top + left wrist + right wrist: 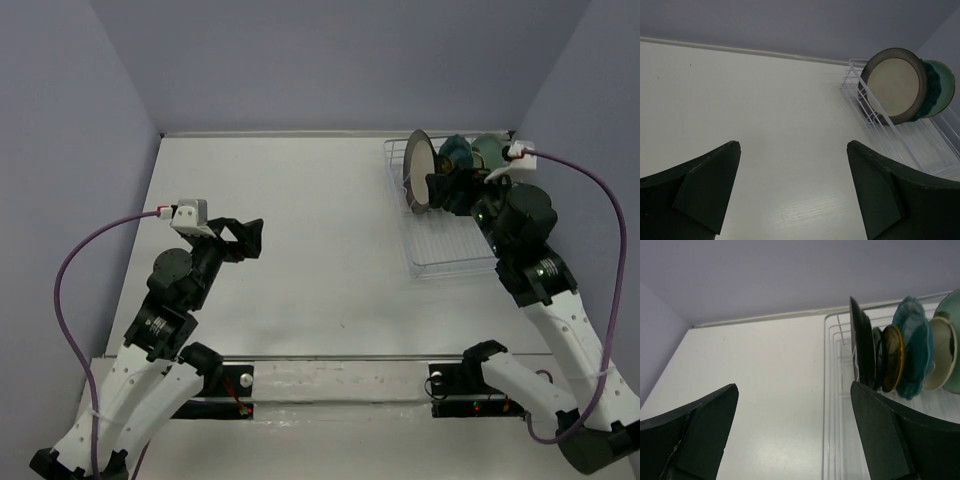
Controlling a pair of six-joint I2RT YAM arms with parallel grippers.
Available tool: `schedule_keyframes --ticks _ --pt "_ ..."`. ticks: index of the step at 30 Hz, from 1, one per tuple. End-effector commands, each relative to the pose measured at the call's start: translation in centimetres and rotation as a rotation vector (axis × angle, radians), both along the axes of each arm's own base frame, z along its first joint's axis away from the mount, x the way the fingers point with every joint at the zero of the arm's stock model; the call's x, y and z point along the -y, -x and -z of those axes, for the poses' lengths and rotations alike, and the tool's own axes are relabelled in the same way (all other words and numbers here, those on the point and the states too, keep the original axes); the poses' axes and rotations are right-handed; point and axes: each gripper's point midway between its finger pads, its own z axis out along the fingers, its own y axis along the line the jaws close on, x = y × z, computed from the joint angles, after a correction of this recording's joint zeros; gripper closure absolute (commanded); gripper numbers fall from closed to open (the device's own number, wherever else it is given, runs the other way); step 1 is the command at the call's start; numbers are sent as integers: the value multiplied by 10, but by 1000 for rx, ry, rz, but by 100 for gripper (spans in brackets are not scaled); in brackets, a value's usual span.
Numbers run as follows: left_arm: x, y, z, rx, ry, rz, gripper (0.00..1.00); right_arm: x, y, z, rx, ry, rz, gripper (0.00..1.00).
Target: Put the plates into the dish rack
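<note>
Standing on edge, the plates [421,172] sit in the dish rack [450,250] at the upper right. The left gripper [792,147] and right gripper [794,390] are both wide apart, holding nothing. Plates look hard, slippery and breakable; best pinch the rim.

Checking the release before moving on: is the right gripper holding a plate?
No, the right gripper is open with nothing in it; the plates stand in the dish rack.
</note>
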Motion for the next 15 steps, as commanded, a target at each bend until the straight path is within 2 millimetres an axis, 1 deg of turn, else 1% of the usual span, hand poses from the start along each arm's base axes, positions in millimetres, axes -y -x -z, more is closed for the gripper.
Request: schedule_keyframes --ticks 1,2,4,6,7,11,13,15 --pt "6 0 -25 95 63 33 1 -16 39 11 35 -95 -145 0" --pt "8 2 -29 106 68 47 1 -10 52 9 68 -106 -136 0" --pt "8 3 -36 126 80 53 1 -3 63 8 94 -117 -123 0" --pt "6 5 -45 150 86 52 1 3 74 3 133 -129 -113 0" --pt "5 6 -49 161 87 50 1 3 76 5 134 -123 -115 0" --pt "0 11 -75 223 85 41 1 4 77 3 143 -112 -118 0" --pt "-1 12 -80 232 85 37 1 2 75 1 140 -110 -124 0" --pt "-1 10 -78 225 77 36 1 -1 75 0 138 -109 -138 0"
